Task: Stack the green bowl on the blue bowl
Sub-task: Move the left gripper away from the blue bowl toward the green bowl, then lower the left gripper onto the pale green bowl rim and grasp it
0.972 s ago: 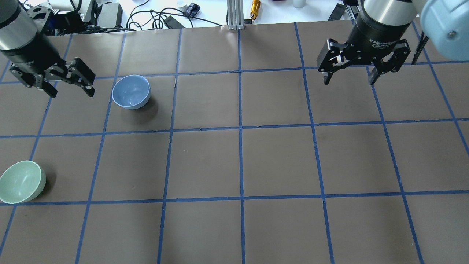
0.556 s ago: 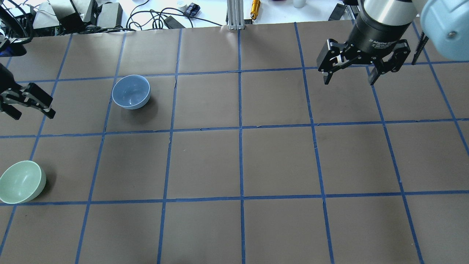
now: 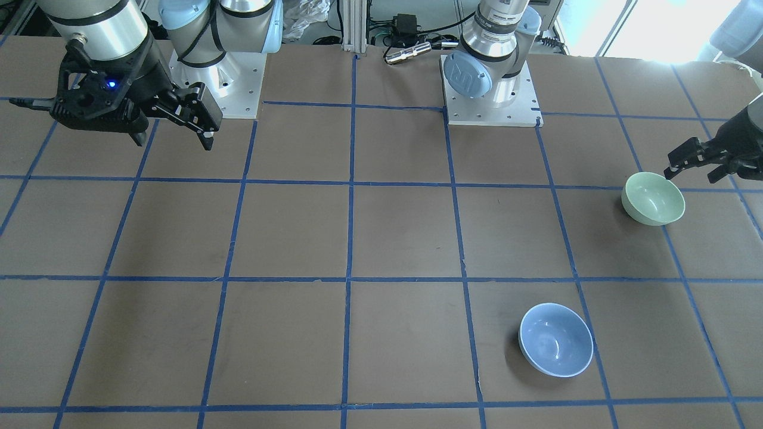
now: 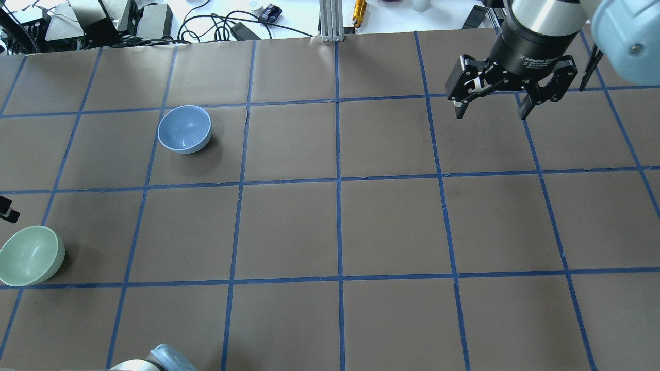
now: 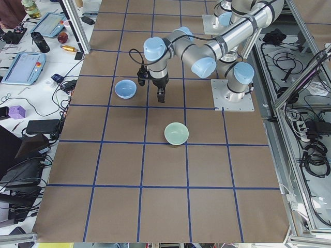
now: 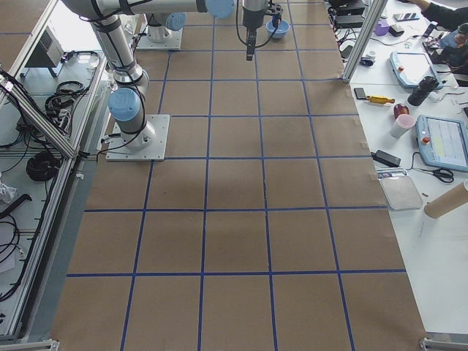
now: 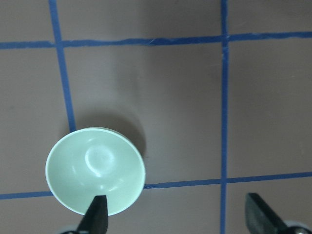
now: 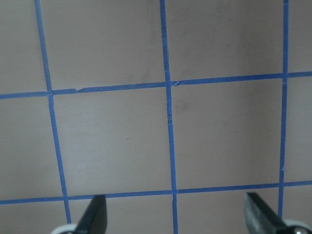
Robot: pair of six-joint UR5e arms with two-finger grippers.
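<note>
The green bowl (image 3: 653, 198) is seen upright on the brown table (image 4: 289, 232), well in from the edge on the robot's left, with its mouth open upward and nothing inside it. In the overhead view the green bowl (image 4: 31, 255) is set just above a blue tape line. The blue bowl (image 3: 556, 339) is found in another square of the grid, farther from the robot's base and more toward the middle, well apart from the green one; it is also upright and empty.

The left gripper (image 3: 691, 173) is held above the table near the green bowl, on the side away from the robot's base. Its fingers (image 7: 97, 217) are spread wide: in the left wrist view one fingertip is seen over the near rim of the green bowl (image 7: 95, 170), while the other is placed over bare table beside a tape line. The bowl is not touched. Nothing is held between the fingers.

The right gripper (image 4: 490, 114) is held above the table on the robot's right side, far from both bowls. Its fingers (image 8: 95, 217) are likewise spread apart, and only tape lines and bare brown table are shown beneath them
</note>
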